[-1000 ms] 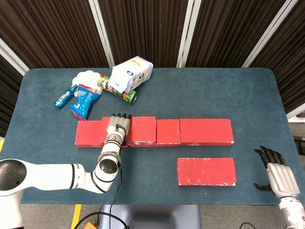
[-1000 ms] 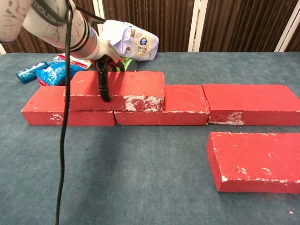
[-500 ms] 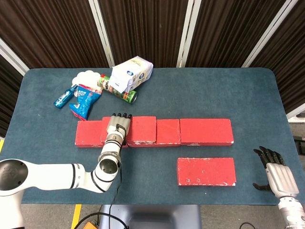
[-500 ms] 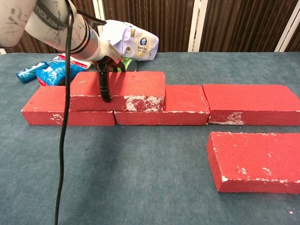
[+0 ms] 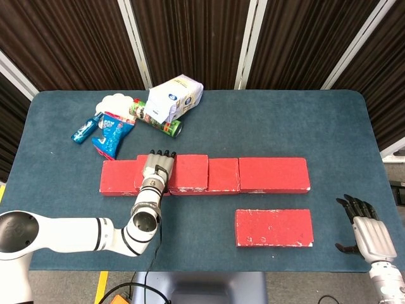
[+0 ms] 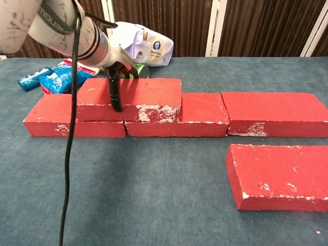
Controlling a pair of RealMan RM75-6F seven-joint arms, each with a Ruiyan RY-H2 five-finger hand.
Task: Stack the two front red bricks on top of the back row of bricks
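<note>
My left hand (image 5: 156, 170) — clamped over the stacked brick (image 6: 134, 98), seating it across a back-row (image 6: 266, 114) seam. Right hand (image 5: 369, 233) open, idle — front brick (image 5: 274, 227) awaits.

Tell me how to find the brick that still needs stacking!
Look at the blue table and find the long row of red bricks across its middle. The one you want is the lone red brick lying flat in front of that row, toward the right. It touches no other brick, and no hand is on it.
</note>
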